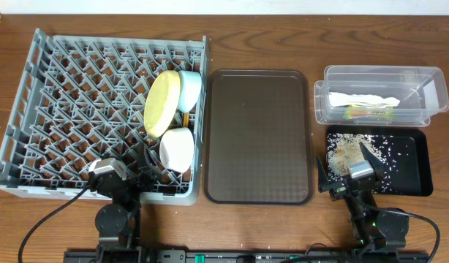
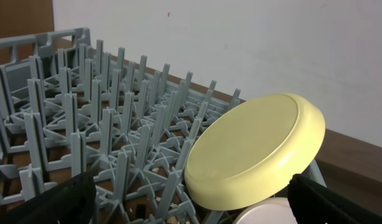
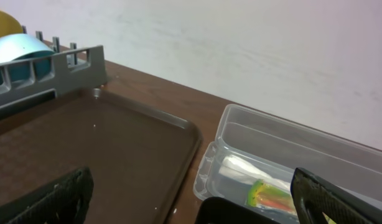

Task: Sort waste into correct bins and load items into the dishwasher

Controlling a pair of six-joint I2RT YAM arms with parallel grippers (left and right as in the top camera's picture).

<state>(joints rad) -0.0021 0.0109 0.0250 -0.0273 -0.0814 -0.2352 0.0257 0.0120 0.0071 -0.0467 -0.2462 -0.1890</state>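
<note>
Left gripper: jaws apart, holding nothing, at the near edge of the grey rack. Right gripper: jaws apart, holding nothing, over the black tray, which holds rice crumbs. Yellow plate on edge in the rack, between blue bowl and white bowl. Tissue and wrapper lie in the clear tub. Brown tray sits between rack and bins.
</note>
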